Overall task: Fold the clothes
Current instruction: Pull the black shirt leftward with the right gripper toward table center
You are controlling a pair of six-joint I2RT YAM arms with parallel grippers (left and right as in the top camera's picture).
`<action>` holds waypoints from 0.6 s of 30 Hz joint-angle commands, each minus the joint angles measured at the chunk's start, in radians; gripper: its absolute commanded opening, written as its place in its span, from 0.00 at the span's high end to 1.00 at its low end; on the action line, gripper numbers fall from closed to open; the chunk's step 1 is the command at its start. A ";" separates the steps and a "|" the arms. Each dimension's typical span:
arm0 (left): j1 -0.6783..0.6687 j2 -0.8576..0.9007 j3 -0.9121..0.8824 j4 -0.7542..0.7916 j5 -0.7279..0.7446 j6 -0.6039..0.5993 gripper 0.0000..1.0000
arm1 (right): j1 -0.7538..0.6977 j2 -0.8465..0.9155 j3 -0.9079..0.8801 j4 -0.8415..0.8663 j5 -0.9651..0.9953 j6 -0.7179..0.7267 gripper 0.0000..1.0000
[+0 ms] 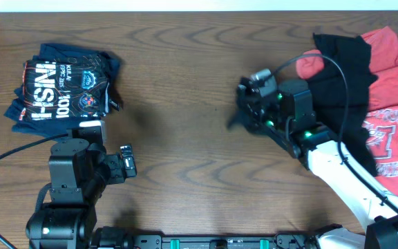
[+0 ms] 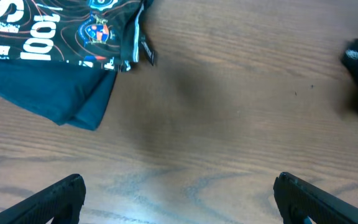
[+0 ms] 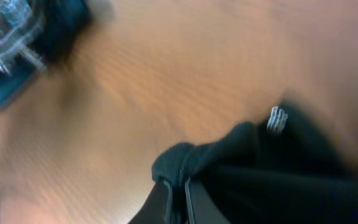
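Note:
A folded dark navy printed shirt lies at the far left of the table; its lower edge shows in the left wrist view. A black garment lies over a red shirt at the right. My right gripper is shut on a bunched edge of the black garment, left of the pile, fingers pinched together on the cloth. My left gripper is open and empty above bare wood, below the folded shirt; it also shows in the overhead view.
The wooden table stretches between the folded shirt and the clothes pile. The right arm's cable arcs over the black garment. The table's far edge runs along the top.

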 commanded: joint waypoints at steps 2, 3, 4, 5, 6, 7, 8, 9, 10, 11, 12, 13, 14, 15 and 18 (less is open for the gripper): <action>0.004 0.000 0.017 0.001 0.006 -0.010 0.02 | 0.068 -0.005 0.013 0.131 0.003 0.011 0.94; 0.004 0.000 0.017 0.000 0.005 -0.010 0.02 | 0.077 -0.005 0.013 0.130 0.003 0.010 0.92; 0.004 0.000 0.017 0.001 0.006 -0.010 0.02 | 0.082 -0.005 0.013 0.110 0.004 0.010 0.79; 0.004 0.000 0.017 0.001 0.006 -0.010 0.02 | 0.081 -0.005 0.013 0.085 0.016 0.010 0.60; 0.004 0.000 0.017 0.001 0.006 -0.010 0.02 | 0.078 -0.005 0.013 0.055 0.056 0.010 0.50; 0.004 0.000 0.017 0.001 0.007 -0.010 0.02 | 0.072 -0.008 0.013 0.016 0.132 0.011 0.40; 0.004 0.000 0.017 0.002 0.010 -0.010 0.02 | 0.065 -0.013 0.013 -0.016 0.207 0.014 0.34; 0.004 0.000 0.017 0.005 0.017 -0.010 0.02 | 0.055 -0.018 0.013 -0.045 0.289 0.035 0.30; 0.004 0.000 0.017 0.011 0.028 -0.010 0.02 | 0.040 -0.029 0.013 -0.073 0.379 0.061 0.27; 0.004 0.001 0.017 0.018 0.043 -0.010 0.02 | 0.026 -0.040 0.013 -0.096 0.449 0.078 0.26; 0.004 0.002 0.017 0.027 0.066 -0.010 0.02 | 0.000 -0.063 0.013 -0.129 0.537 0.093 0.26; 0.004 0.005 0.017 0.035 0.088 -0.010 0.02 | -0.019 -0.081 0.013 -0.153 0.583 0.101 0.25; 0.004 0.011 0.017 0.045 0.116 -0.010 0.02 | -0.043 -0.105 0.013 -0.181 0.619 0.101 0.25; 0.004 0.021 0.016 0.054 0.139 -0.010 0.02 | -0.069 -0.128 0.013 -0.212 0.644 0.101 0.25; 0.004 0.071 0.015 0.084 0.219 -0.010 0.02 | -0.153 -0.179 0.013 -0.315 0.665 0.101 0.24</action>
